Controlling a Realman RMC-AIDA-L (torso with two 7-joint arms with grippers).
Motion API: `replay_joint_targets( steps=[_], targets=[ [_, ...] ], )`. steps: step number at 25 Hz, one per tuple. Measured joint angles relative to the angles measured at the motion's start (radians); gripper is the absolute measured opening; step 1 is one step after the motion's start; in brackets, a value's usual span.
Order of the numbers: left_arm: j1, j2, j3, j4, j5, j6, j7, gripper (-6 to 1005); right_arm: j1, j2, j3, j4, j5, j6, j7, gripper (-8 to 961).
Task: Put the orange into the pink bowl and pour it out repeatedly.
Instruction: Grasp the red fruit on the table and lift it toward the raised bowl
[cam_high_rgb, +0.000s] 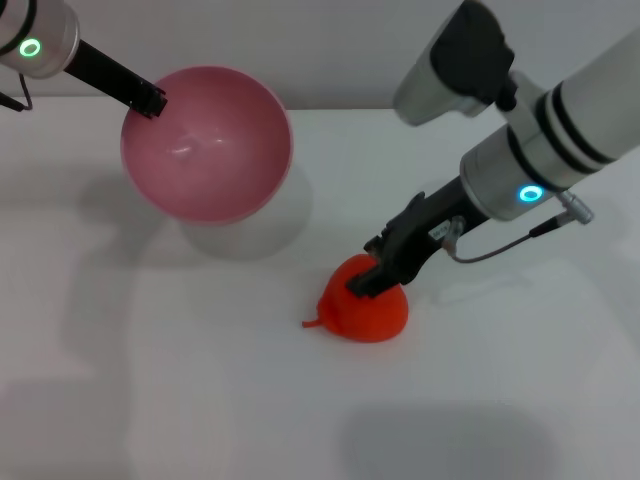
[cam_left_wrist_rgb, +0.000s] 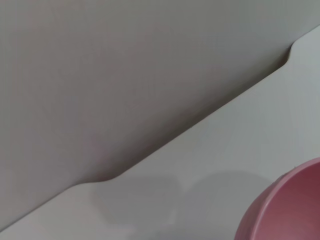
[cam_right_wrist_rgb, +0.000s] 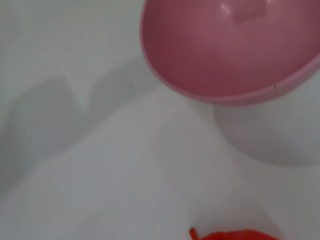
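- On the left, our left gripper (cam_high_rgb: 155, 100) has its fingers clamped on the rim of the pink bowl (cam_high_rgb: 207, 142) — held empty, tilted, above the white tabletop (cam_high_rgb: 150, 380).
- To the right, the orange (cam_high_rgb: 365, 303) sits on the tabletop, our right gripper (cam_high_rgb: 372, 278) touching its top; those fingers are partly open.
- The bowl lies left of the orange and farther away — a lift-and-carry, we judge.

No lettering, label, brand mark or number can be read anywhere in these views. The pink bowl (cam_high_rgb: 207, 142), the orange (cam_high_rgb: 366, 305) and the white worktop (cam_high_rgb: 200, 380) are all plain and unmarked. The only sign-like marks are small glowing ring lights, green on the left arm's wrist and blue on the right's, bearing no characters.
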Motion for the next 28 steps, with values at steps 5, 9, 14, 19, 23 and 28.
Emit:
replay_joint_targets(
  steps=[5, 9, 14, 19, 23, 28],
  targets=[
    [0.007, -0.006, 0.002, -0.001, 0.000, 0.000, 0.000, 43, 0.004, 0.001, -0.060, 0.058, 0.004, 0.068, 0.001, 584],
    [0.009, -0.009, 0.003, -0.002, 0.000, 0.000, 0.001, 43, 0.005, 0.002, -0.081, 0.102, 0.007, 0.115, 0.002, 583],
    [0.010, -0.010, 0.013, -0.002, 0.000, 0.004, 0.002, 44, 0.005, 0.003, -0.085, 0.122, 0.013, 0.137, 0.002, 583],
    [0.011, -0.011, 0.016, -0.002, 0.000, 0.002, 0.003, 44, -0.001, 0.003, -0.080, 0.123, 0.036, 0.138, 0.004, 582],
    [0.016, -0.012, 0.016, 0.001, 0.000, 0.001, 0.004, 44, -0.003, 0.003, -0.083, 0.123, 0.037, 0.137, 0.004, 582],
    [0.020, -0.014, 0.016, 0.003, 0.000, -0.001, 0.004, 44, -0.004, 0.002, -0.085, 0.124, 0.038, 0.130, 0.004, 341]
  ],
)
